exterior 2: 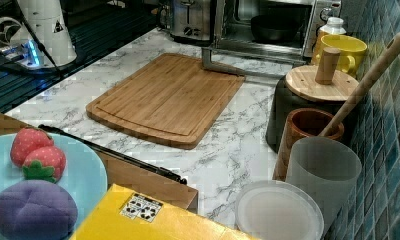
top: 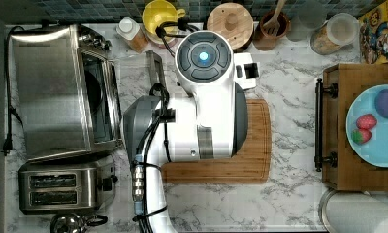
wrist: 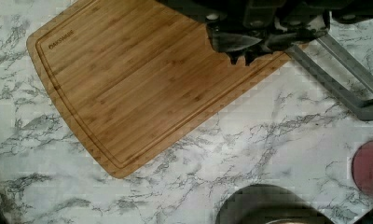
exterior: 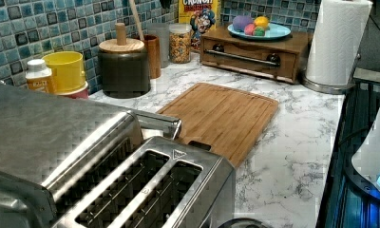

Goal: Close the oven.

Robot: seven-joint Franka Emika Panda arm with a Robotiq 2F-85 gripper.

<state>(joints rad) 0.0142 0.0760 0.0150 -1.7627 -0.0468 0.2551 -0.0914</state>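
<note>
**Item 1.** Dark two-fingered gripper [wrist: 240,58], hanging over the far edge of item 2. Its fingertips are drawn together with nothing between them: clenched and empty. Judged fit for pushing or lifting a bar, with no grasp needed.

**Item 2.** Rectangular bamboo cutting board [wrist: 142,84] with a groove round its rim, lying flat on the white grey-veined marble counter [wrist: 268,154]. It is bare.

**Item 3.** Long grey metal bar handle [wrist: 348,81], just beside the gripper and close to the board's corner. It sits low over the counter because the glass door that carries it is dropped fully open.

**Item 4.** Large boxy brushed stainless-steel oven [top: 51,92], at the top view's left against the counter's edge. Its cavity is exposed and a dark pan is visible inside in the right view. The task is not yet done. The handle most likely has to be raised from beneath and swung up towards the cavity.

**Item 5.** Smaller two-slot steel toaster [top: 56,187], just beside the oven. It is no part of the task.

**Item 6.** Dark round canister with a wooden knobbed lid [exterior 2: 313,82], by the tiled wall, near the door's swing but apart from it.
</note>
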